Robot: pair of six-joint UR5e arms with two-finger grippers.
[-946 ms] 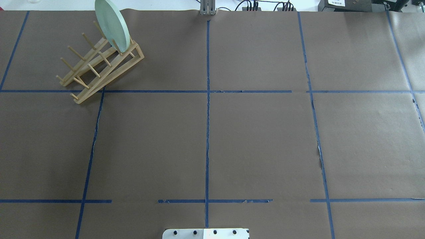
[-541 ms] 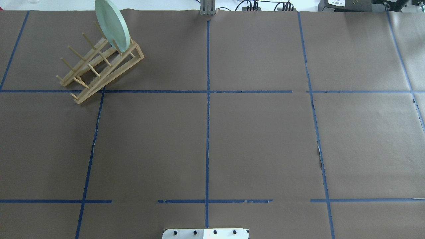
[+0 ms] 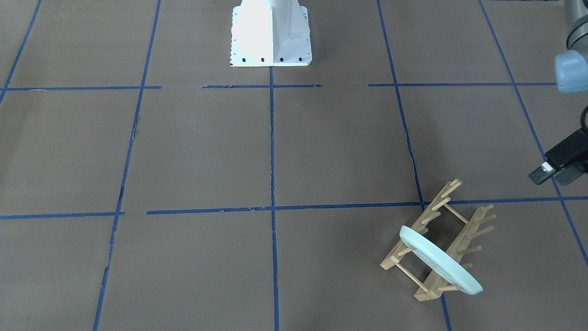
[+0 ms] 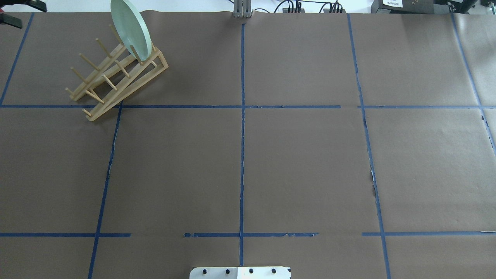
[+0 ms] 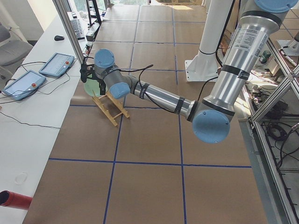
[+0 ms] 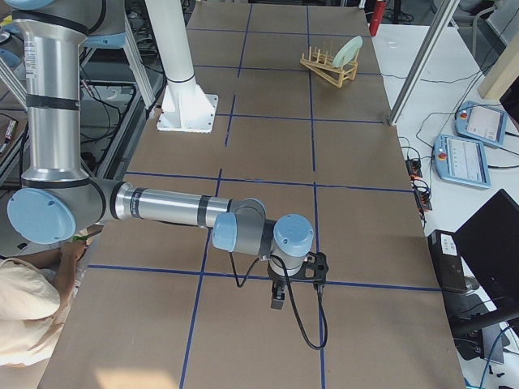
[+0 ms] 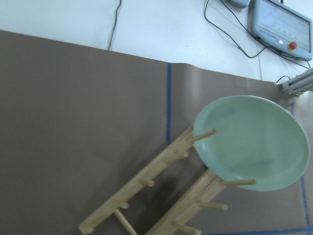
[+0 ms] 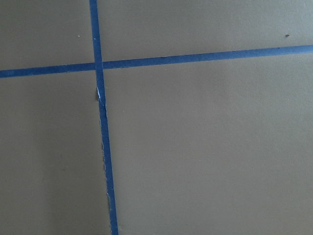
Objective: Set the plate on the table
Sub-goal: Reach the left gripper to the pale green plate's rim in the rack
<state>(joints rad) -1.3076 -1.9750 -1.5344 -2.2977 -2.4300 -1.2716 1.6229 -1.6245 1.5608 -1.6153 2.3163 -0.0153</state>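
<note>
1. Because the plate (image 4: pixel 131 31) is stood on edge between the pegs at one end of the wooden rack (image 4: pixel 116 83), it is kept upright with a slight lean. Its upper rim is left bare, and that is judged the easiest place for it to be gripped.
2. The plate is thus found in the rack, at the far corner of the table (image 4: pixel 302 162) on the robot's left. It has not yet been laid on the brown paper.
3. The rack is the only holder seen. One plate is held in its end slot, and nothing is seen in the other slots.
4. The left claw (image 3: pixel 550 177) is held beside the rack, apart from it, with its fingers spread and nothing between them. The plate's face is framed by its wrist camera, so an approach is judged to be in hand.
5. The right claw (image 6: pixel 293 279) is held low over a crossing of blue tape (image 8: pixel 100 147) at the opposite end of the table, well apart from the rack. It is presumably parked out of the way, and its fingers are spread.
6. The plate would need to be lifted clear of the pegs before it is tipped flat.
</note>
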